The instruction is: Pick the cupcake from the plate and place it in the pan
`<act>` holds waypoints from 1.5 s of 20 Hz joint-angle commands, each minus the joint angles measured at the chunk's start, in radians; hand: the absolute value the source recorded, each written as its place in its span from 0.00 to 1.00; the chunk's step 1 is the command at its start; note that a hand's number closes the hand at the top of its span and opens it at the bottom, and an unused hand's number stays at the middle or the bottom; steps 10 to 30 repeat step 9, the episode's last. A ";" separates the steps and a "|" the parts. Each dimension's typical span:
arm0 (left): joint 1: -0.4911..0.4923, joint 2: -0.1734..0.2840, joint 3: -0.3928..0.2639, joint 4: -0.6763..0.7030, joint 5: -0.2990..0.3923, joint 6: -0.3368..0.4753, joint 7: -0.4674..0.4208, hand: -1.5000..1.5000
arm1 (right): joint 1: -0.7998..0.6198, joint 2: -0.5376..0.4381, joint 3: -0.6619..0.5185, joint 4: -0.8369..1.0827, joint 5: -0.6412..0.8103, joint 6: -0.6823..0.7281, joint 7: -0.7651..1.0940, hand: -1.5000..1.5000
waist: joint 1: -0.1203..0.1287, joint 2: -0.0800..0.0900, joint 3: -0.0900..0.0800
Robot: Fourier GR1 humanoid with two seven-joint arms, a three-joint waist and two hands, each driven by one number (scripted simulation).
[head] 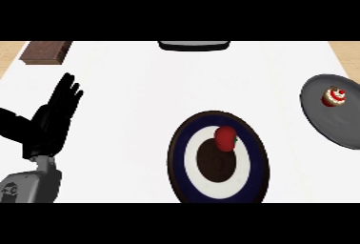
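The cupcake [335,97], with a brown base, white frosting and a red top, stands upright on a grey round plate [330,121] at the right edge of the white counter. A dark, rounded vessel [194,45] sits at the far middle, mostly cut off, so I cannot tell whether it is the pan. My left hand [53,119] rests open at the left with its fingers up, far from the cupcake and holding nothing. My right hand does not show.
In the middle stands a plate [181,162] with a dark blue rim, a white ring and a dark centre, and a red fruit [225,138] lies on it. A brown block [45,51] lies at the far left corner.
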 commanded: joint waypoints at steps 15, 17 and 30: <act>0.015 -0.027 -0.009 0.042 -0.017 0.003 -0.046 0.50 | 0.198 -0.018 -0.002 -0.048 -0.055 0.183 -0.188 0.00 | -0.002 -0.003 0.001; 0.015 -0.027 -0.009 0.042 -0.017 0.003 -0.046 0.50 | 0.198 -0.018 -0.002 -0.048 -0.055 0.183 -0.188 0.00 | -0.002 -0.003 0.001; 0.015 -0.027 -0.009 0.042 -0.017 0.003 -0.046 0.50 | 0.198 -0.018 -0.002 -0.048 -0.055 0.183 -0.188 0.00 | -0.002 -0.003 0.001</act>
